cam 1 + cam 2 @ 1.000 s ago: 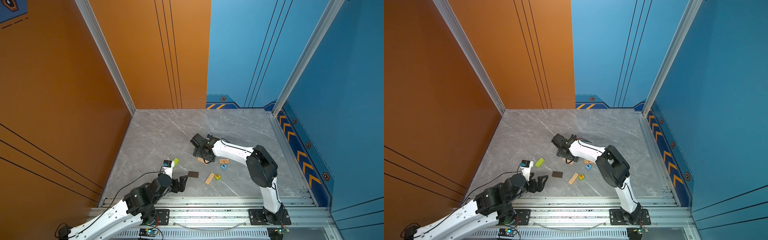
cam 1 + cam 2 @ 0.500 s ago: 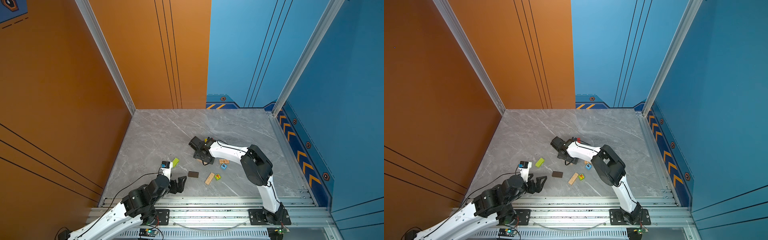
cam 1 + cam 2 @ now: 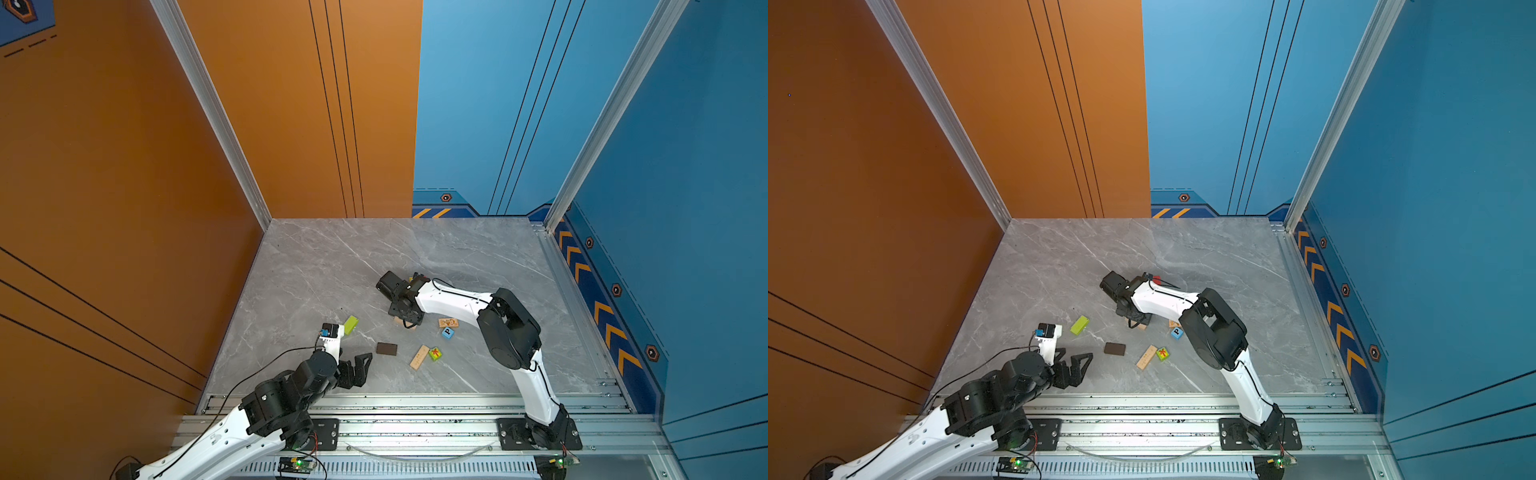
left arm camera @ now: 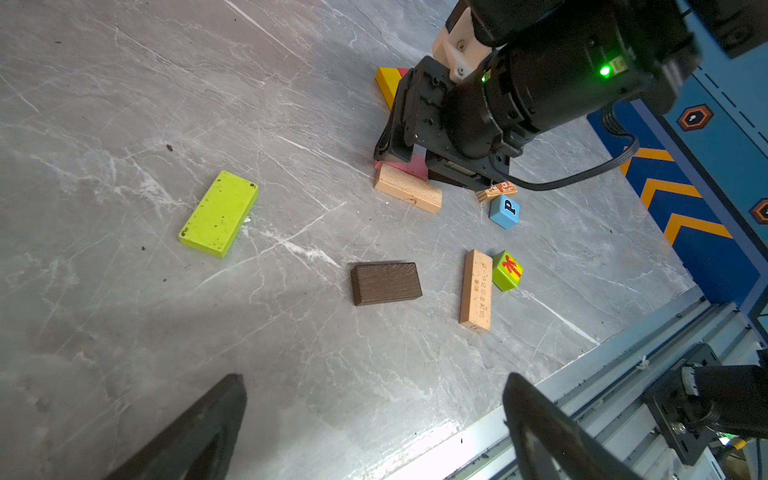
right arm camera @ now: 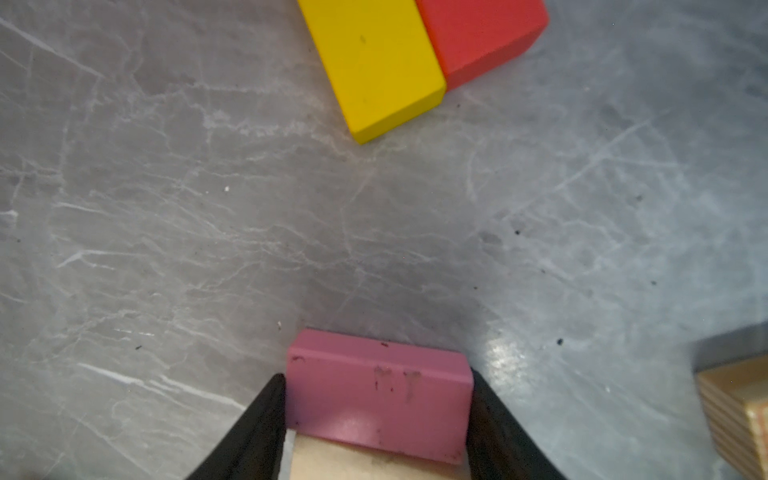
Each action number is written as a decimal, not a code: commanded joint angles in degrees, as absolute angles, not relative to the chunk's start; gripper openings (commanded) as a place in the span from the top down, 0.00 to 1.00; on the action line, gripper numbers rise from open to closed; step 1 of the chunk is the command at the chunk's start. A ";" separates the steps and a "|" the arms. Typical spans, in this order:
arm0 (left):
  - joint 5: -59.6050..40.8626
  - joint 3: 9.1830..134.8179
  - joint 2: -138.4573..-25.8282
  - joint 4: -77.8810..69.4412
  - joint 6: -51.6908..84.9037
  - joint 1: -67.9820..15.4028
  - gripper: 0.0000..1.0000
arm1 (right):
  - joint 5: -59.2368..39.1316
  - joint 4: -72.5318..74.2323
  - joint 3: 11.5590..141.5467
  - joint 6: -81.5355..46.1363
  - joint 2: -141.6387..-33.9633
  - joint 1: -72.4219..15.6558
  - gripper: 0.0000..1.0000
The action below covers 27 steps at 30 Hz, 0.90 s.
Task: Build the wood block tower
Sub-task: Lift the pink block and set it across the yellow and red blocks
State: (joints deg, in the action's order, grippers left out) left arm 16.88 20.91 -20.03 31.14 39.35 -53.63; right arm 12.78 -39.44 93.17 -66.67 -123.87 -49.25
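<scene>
Pinching the pink block (image 5: 378,399) beside a tan block (image 5: 365,463), the right gripper (image 5: 377,376) grips its sides; left gripper (image 4: 374,376) hangs spread.

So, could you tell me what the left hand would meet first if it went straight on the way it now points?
Most likely the dark brown block: it lies straight ahead of the open left hand, in line with the gap between its fingers, though depth is hard to judge.

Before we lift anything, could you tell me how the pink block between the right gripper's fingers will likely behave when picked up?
The pink block looks like rigid painted wood, so probably no flexing. Its flat sides meet the right gripper squarely, so slipping seems unlikely. The tan block beside it might shift.
</scene>
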 commanded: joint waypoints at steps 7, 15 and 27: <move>16.30 22.13 -23.03 30.39 38.72 -52.74 0.02 | 19.14 -50.78 101.55 -51.82 -121.80 -47.65 0.44; 15.31 24.57 -31.22 24.14 36.80 -51.88 0.02 | 16.21 -55.83 112.27 -40.19 -123.58 -41.13 0.44; 15.05 28.17 -41.12 19.34 34.13 -50.29 0.02 | 8.81 -59.68 125.19 -28.62 -134.74 -35.21 0.44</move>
State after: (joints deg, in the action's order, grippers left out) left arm 15.90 26.17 -40.53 20.53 35.77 -51.40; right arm 11.73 -55.81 123.09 -32.73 -132.66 -35.03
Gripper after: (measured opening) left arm 0.979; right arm 0.616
